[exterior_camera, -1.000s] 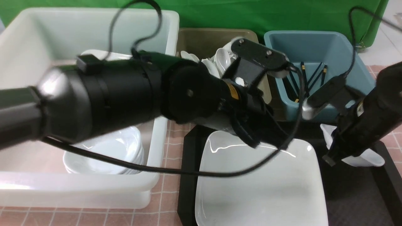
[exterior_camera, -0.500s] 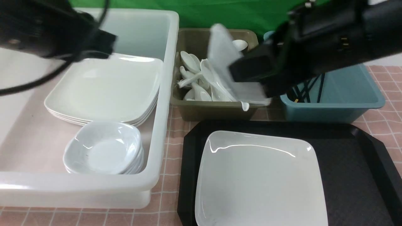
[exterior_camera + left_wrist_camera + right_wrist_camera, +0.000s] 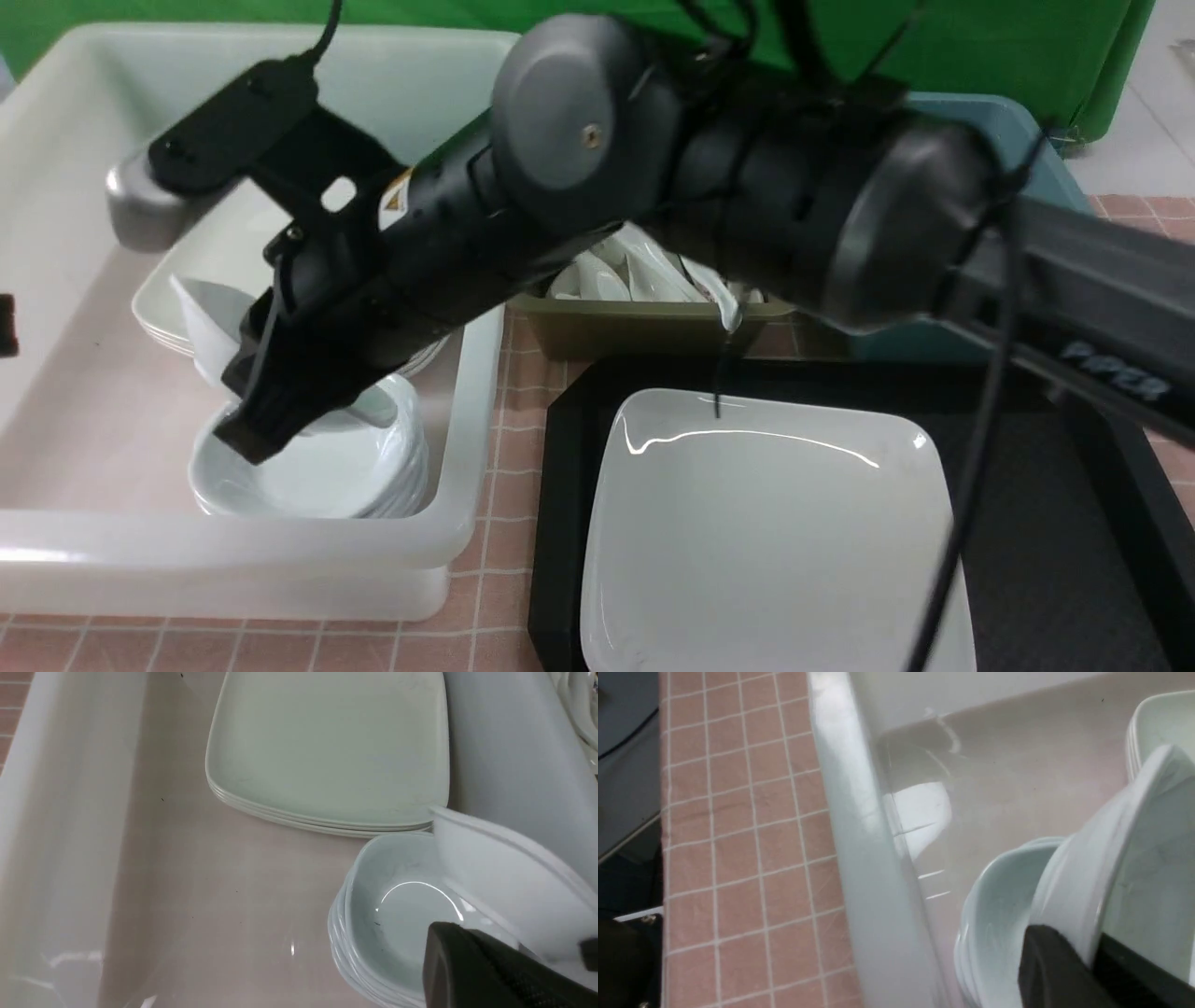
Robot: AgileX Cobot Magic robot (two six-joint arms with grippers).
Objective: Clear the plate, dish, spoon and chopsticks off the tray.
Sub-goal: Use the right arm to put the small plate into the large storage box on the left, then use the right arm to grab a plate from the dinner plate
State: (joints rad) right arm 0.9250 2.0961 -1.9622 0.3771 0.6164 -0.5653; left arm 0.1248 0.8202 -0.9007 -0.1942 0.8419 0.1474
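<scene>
The large white plate (image 3: pixel 775 541) lies on the black tray (image 3: pixel 1027 569). My right arm reaches across into the white tub (image 3: pixel 233 560). There my right gripper (image 3: pixel 247 425) (image 3: pixel 1094 947) is shut on the rim of a small white dish (image 3: pixel 207 317) (image 3: pixel 1106 868). The dish is tilted just above a stack of like dishes (image 3: pixel 317 476). My left gripper (image 3: pixel 448 942) hovers beside that stack, shut and holding nothing; only a sliver of that arm shows in the front view. No spoon shows on the tray. The chopsticks are hidden.
A stack of white plates (image 3: pixel 327 751) lies at the back of the white tub. An olive tub (image 3: pixel 644 327) holds white spoons (image 3: pixel 635 275). The blue tub (image 3: pixel 1018 121) is mostly hidden behind my right arm, whose cable (image 3: pixel 971 467) hangs over the tray.
My right arm has swung from the tray side across to the white tub, carrying the dish over the dish stack. The left arm has pulled back to the left edge.
</scene>
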